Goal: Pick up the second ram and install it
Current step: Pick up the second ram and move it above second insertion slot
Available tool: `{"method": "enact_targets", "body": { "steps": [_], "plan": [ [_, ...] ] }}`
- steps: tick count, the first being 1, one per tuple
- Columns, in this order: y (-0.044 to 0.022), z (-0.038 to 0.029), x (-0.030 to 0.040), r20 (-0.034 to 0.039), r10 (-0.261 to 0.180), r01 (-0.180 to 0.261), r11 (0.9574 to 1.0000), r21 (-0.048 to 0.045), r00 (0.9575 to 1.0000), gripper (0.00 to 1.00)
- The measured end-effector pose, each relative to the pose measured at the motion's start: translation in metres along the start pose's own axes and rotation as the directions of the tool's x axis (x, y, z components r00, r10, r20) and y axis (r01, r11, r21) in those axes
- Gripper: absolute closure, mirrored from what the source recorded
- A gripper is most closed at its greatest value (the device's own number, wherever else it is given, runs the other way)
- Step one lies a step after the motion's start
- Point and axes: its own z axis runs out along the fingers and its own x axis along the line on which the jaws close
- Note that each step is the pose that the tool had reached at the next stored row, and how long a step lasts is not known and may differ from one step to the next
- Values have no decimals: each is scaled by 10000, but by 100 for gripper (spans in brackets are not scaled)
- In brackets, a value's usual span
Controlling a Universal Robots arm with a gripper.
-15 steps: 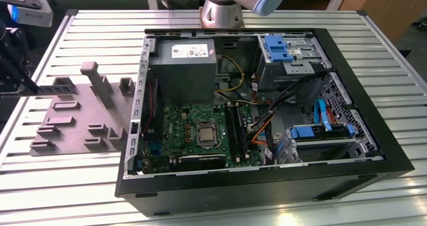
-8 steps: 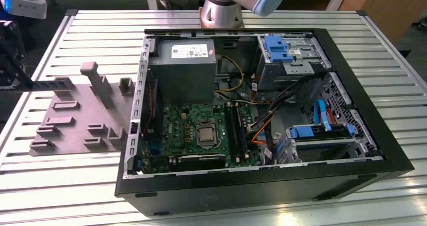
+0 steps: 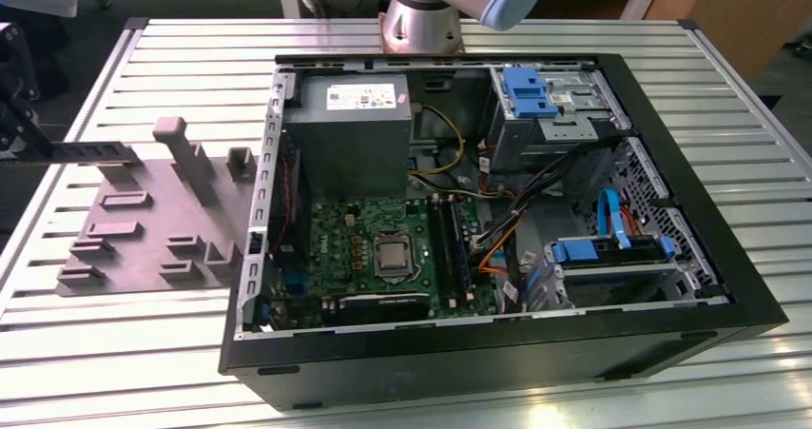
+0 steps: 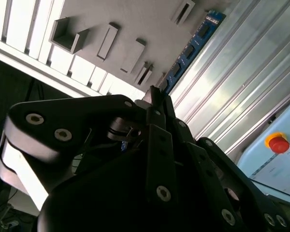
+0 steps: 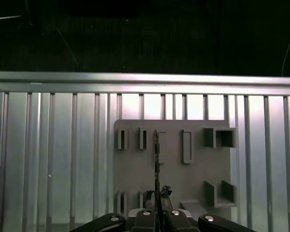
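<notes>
Second ram, a long dark blue circuit-board strip, sits pinched by one end in the black fingers over the grey plastic tray; better keep it level, untwisted

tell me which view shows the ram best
The second wrist view: the ram shows its blue face and chips, held in the gripper. The first wrist view shows it edge-on; the exterior view, a dark strip.
</notes>
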Motion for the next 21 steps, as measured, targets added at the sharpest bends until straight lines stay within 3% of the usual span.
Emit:
{"method": "enact_targets", "body": {
  "steps": [21],
  "plan": [
    [20,-382,-25,0,-1,1,10000,-1,10000,86]
  ]
}}
